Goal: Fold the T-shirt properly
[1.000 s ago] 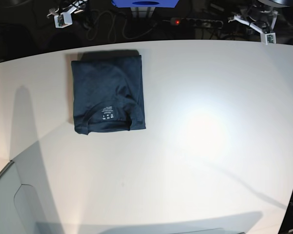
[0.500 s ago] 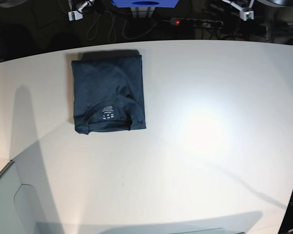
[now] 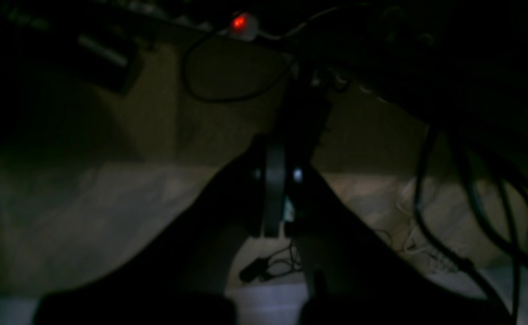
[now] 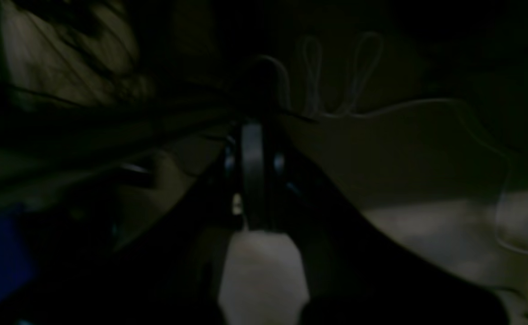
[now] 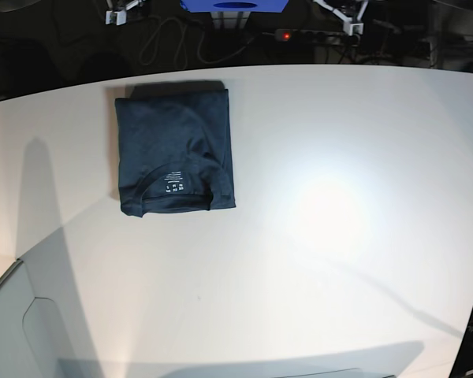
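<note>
Altogether there is one T-shirt (image 5: 175, 150), folded into a compact dark navy rectangle with its neck label showing, lying on the white table (image 5: 339, 213) toward that view's left and far side, and there are two grippers. The left gripper (image 5: 349, 24) and the right gripper (image 5: 116, 15) sit beyond the table's far edge, well apart from the shirt and touching nothing. Both have their fingers pressed together, empty.
</note>
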